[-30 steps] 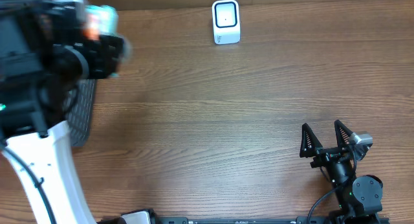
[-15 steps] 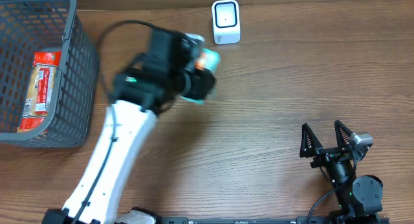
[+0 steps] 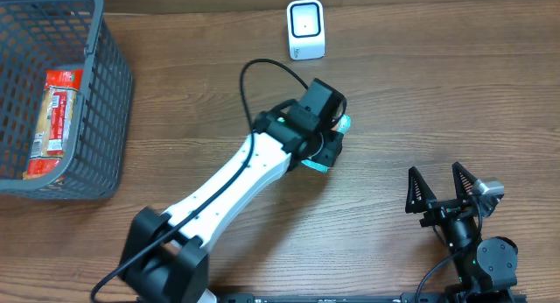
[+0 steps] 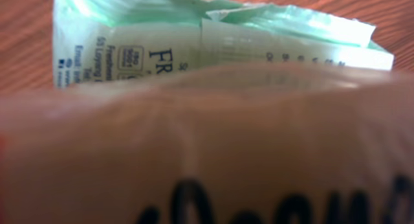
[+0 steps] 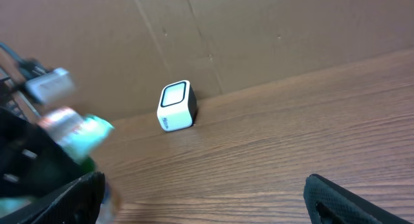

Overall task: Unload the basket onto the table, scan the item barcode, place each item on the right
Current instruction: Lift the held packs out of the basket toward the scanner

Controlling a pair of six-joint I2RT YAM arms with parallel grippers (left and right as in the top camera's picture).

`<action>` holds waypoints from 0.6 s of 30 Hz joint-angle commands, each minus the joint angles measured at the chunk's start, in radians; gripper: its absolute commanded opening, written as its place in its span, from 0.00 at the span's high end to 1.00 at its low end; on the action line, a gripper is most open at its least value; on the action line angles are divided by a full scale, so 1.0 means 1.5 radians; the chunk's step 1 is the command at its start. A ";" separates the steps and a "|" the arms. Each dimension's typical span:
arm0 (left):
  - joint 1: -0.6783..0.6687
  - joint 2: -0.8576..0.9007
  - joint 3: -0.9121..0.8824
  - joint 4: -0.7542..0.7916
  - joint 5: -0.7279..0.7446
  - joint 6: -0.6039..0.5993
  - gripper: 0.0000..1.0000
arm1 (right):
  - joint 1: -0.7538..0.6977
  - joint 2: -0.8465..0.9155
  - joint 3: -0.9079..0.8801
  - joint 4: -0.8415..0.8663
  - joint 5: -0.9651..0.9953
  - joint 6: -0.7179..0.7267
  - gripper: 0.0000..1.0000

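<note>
The packet (image 4: 213, 49) is thin pale green and white plastic film with a crinkled, ragged top edge. It carries dark blue print: the large letters "FR", small square marks and lines of fine text too small to read. Across the lower half of the left wrist view a blurred peach-orange band with black lettering fills the frame, so close that nothing of the left jaws shows there. No barcode can be made out. The overhead view places the packet (image 3: 342, 123). It sits at the tip of the left arm (image 3: 254, 167), which reaches over the middle of the bench (image 3: 437, 93), and only slivers of green show beside the black wrist. The left jaws are closed on the packet, though the arm hides the grip itself. The scanner (image 3: 305, 29), a small white box with a dark window, stands at the far edge, well apart from the packet. A grey basket (image 3: 109, 93) in the far left corner holds a red pack (image 3: 54, 110). The right jaws stand wide open and empty near the right end of the near edge, fingers (image 3: 418, 193) pointing to the far edge. The right wrist view alone shows the scanner (image 5: 176, 106) against a brown cardboard wall (image 5: 272, 36). The packet (image 5: 81, 133) is a green blur at its left.
</note>
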 commanded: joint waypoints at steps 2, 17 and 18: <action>-0.002 0.042 0.003 0.046 0.023 -0.011 0.57 | -0.002 -0.004 -0.007 0.004 0.001 -0.004 0.00; -0.027 0.115 0.003 0.123 0.042 -0.011 0.52 | -0.002 -0.004 -0.007 0.004 0.001 -0.004 0.00; -0.030 0.115 0.003 0.123 0.041 -0.011 0.52 | -0.002 -0.004 -0.007 0.004 0.001 -0.004 0.00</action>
